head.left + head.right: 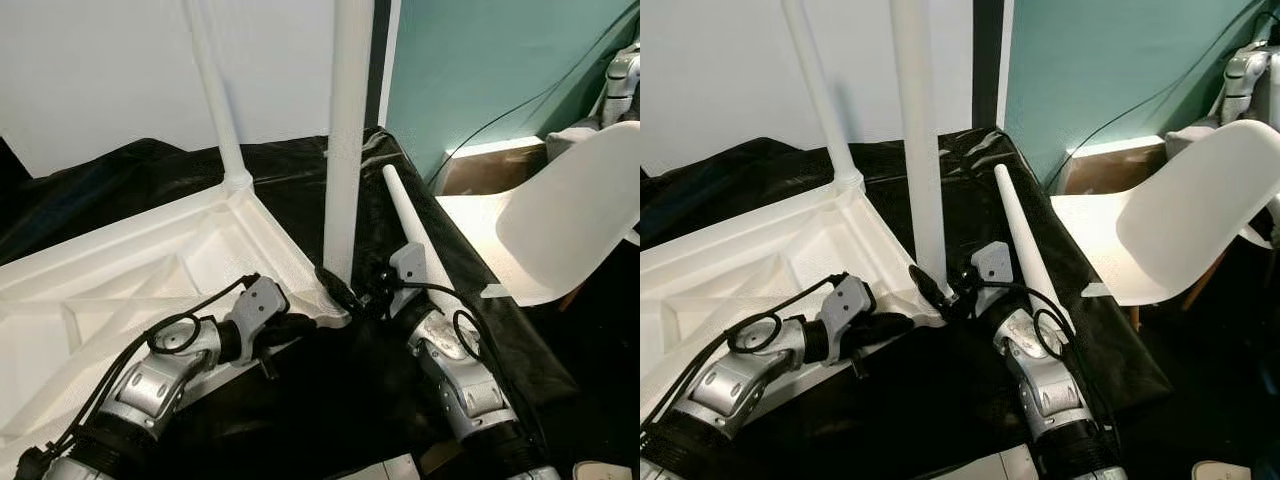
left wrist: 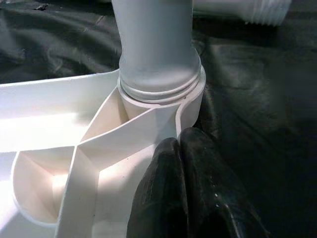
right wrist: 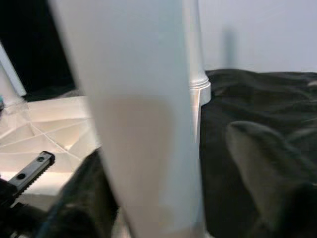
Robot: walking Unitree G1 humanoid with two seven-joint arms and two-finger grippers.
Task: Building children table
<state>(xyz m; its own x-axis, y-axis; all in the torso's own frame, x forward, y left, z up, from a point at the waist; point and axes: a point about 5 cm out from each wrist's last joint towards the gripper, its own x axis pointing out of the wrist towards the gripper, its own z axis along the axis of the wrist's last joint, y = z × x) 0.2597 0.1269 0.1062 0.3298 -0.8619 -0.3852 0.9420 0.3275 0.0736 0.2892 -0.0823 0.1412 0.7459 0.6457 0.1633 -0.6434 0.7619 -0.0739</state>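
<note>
white table legs (image 1: pixel 349 140), black cloth (image 1: pixel 300 175), teal wall (image 1: pixel 480 70)

One upturned white tabletop (image 1: pixel 120 270) lies on the black sheet (image 1: pixel 330 400). Three white legs: two standing upright (image 1: pixel 348 140) (image 1: pixel 215 95) in corner sockets (both vertical), one lying loose (image 1: pixel 415 235) beside. One white chair (image 1: pixel 560 215). Two pincers, left pincer (image 1: pixel 290 328) and right pincer (image 1: pixel 350 292).
</note>
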